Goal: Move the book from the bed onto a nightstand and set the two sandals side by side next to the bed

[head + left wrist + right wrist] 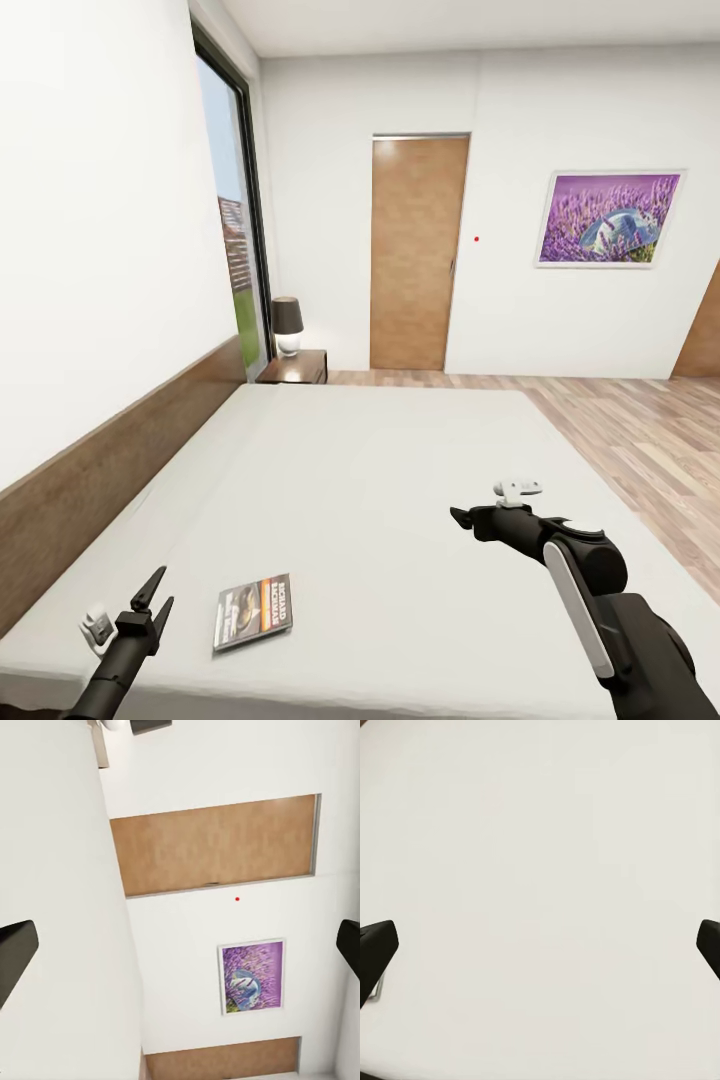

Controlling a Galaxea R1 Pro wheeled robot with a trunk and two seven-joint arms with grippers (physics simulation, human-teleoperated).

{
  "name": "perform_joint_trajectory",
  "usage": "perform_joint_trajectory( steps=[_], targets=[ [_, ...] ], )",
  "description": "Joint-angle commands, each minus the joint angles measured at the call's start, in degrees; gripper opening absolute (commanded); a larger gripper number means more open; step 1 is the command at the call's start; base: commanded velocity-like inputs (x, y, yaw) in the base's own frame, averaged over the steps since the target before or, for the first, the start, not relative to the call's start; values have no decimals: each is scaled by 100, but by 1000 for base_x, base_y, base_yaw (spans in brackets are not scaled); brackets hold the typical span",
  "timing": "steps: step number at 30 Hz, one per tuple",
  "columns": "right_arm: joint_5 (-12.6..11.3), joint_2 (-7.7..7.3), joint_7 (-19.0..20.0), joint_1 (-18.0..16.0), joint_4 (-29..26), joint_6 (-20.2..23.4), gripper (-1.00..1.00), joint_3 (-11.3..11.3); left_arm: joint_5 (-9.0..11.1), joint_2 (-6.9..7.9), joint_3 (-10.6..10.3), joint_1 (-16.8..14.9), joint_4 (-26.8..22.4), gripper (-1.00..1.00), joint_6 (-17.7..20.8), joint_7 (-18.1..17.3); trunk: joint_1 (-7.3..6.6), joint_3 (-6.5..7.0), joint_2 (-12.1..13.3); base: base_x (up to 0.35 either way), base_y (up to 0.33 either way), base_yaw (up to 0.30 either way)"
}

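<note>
Even, soft brightness fills the room, most of it from the tall dark-framed window (235,215) at the left, where daylight looks strongest. The plain off-white mattress of the bed (380,470) is lit almost flat, with hardly any shadow under the small dark paperback book (253,611). The pale plank floor (640,430) carries a mild sheen. Straight lines bow outward near the head view's edges. The head view renders fairly sharp, without grain. In the right wrist view the mattress is a nearly featureless pale field, slightly brighter toward one corner.
</note>
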Motion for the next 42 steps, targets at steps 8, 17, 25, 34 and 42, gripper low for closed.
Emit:
perform_joint_trajectory(
  steps=[8,17,25,34,42],
  targets=[
    [-5,-5,14,0,-5,23,100,80,58,6,-40,-7,-12,100,71,-24,177,-151,-327,0,0,0],
    [-5,2,15,1,-5,22,100,173,58,3,-40,-18,-19,100,81,-24,374,-313,-688,0,0,0],
    [-5,-8,16,1,-5,28,100,194,58,24,-33,-43,-22,100,130,-26,550,-456,-1008,0,0,0],
    [-5,-5,16,1,-5,29,100,202,58,15,-31,-71,-30,100,145,-31,748,-618,-1369,0,0,0],
    [-5,-4,11,-1,-5,29,100,251,58,14,-29,-80,-126,100,158,-15,923,-762,-1690,0,0,0]
  ],
)
